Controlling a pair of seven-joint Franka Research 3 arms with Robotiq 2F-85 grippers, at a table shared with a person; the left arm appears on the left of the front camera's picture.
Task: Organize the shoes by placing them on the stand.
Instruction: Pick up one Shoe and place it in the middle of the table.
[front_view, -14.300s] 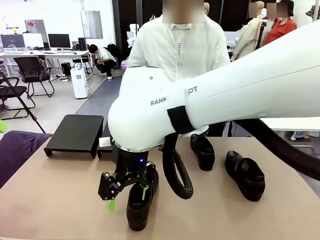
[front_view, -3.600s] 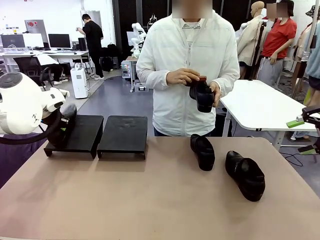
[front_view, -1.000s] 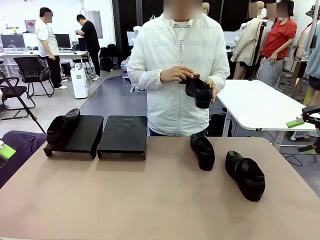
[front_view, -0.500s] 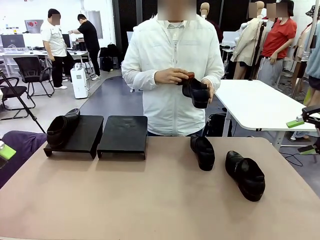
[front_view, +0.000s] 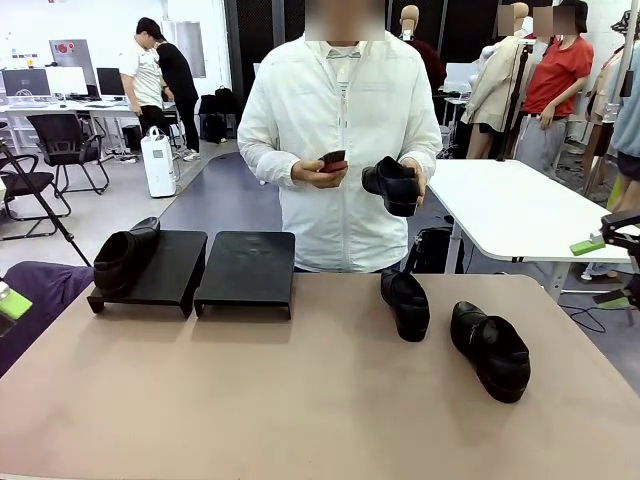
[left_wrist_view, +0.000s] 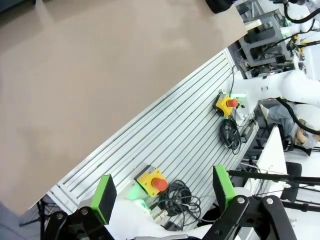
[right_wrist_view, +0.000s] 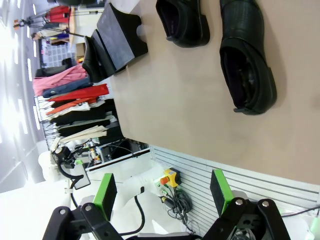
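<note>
Left pincer (left_wrist_view: 163, 189) and right pincer (right_wrist_view: 163, 190), each with jaws wide apart and empty.

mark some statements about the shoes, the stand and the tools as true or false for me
1. One shoe lies on the left tray of the stand. True.
2. Three shoes sit on the table. False: two do, a middle shoe and a right shoe.
3. The person's hand holds a fourth shoe up off the table. True.
4. The right tool is shut on a shoe. False: the right tool is open, with nothing between its fingers.
5. The left tool is open. True.
</note>
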